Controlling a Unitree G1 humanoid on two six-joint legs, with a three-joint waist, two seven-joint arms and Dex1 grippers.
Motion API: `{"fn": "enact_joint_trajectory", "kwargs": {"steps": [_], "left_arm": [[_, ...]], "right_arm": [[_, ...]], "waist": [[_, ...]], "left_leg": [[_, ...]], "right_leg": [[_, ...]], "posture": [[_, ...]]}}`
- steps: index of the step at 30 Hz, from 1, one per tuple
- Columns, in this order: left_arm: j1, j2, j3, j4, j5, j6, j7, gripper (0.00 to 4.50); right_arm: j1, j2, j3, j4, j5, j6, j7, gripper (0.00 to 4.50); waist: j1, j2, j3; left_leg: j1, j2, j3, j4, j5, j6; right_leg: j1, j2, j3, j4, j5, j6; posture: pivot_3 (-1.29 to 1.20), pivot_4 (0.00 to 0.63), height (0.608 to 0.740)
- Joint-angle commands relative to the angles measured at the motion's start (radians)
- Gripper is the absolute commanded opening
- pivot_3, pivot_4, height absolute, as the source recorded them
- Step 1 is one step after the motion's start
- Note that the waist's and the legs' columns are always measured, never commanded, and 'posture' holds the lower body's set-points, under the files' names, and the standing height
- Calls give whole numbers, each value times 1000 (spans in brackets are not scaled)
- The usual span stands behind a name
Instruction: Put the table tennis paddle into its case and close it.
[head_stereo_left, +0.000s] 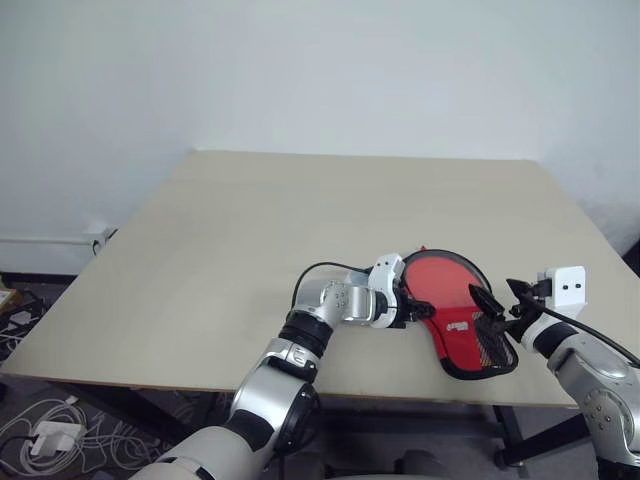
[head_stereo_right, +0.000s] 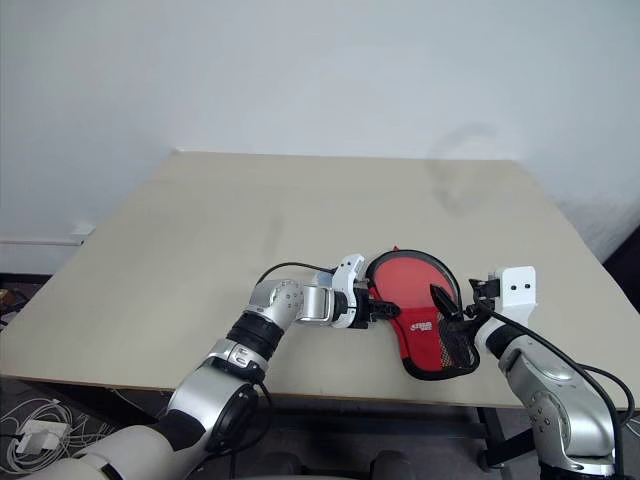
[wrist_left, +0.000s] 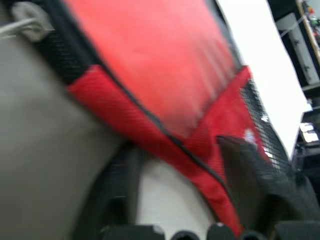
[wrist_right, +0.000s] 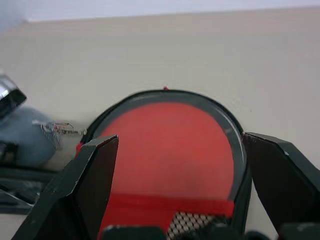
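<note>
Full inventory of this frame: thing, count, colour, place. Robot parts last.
table: one, beige, fills the middle of the head views.
case: one, red with black piping and mesh, lying open near the table's front edge, right of centre.
table tennis paddle: one, red face, lying in the case.
cables and adapter: several, white, on the floor at left.
left tool: at the case's left rim.
right tool: open, over the case's mesh end.

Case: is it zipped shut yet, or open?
Open. The case lies flat on the table, its round end covered by the clear window flap, showing the paddle inside the black rim.
</note>
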Motion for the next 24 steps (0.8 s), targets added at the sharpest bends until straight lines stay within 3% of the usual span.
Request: {"fn": "enact_joint_trajectory", "kwargs": {"steps": [1, 3, 7, 12, 17, 24], "left_arm": [[-62, -174, 37, 65, 29, -5, 82, 793], [-68, -173, 65, 73, 6, 7, 81, 320], [-89, -156, 88, 86, -14, 44, 79, 18], [-91, -100, 74, 32, -67, 207, -31, 6], [-55, -35, 50, -93, -108, 400, -122, 6], [-15, 119, -37, -264, -148, 605, -215, 6]], "right_arm": [[-27, 6, -34, -4, -5, -36, -7, 4288], [-34, 11, -45, -5, 13, -37, -3, 4288], [-38, 24, -74, -34, 83, -31, 30, 4288], [-28, 22, -89, -81, 174, -14, 81, 4288], [-36, 14, -90, -63, 172, -15, 61, 4288], [-61, 16, -96, -47, 185, -19, 43, 4288]], "waist": [[0, 0, 0], [0, 0, 0], [-1, 0, 0], [0, 2, 1], [1, 4, 1], [-1, 9, 4]], "left_leg": [[0, 0, 0, 0, 0, 0], [-1, 0, 0, 0, 0, 0], [-1, 0, 0, 0, 0, 0], [-4, 0, 0, -2, 0, -1], [-12, -2, -1, -4, 1, -1], [-21, -1, 0, -4, 2, -4]], "right_leg": [[0, 0, 0, 0, 0, 0], [-1, 0, 0, 0, 0, 0], [-2, 0, 0, 0, 0, 0], [-5, 0, 0, 0, 0, 0], [-13, -1, 0, 0, 0, 0], [-24, -1, 1, 1, 0, 0]], "posture": [[0, 0, 716], [0, 0, 716], [0, 0, 716], [0, 0, 716], [0, 0, 716], [0, 0, 716]]}}
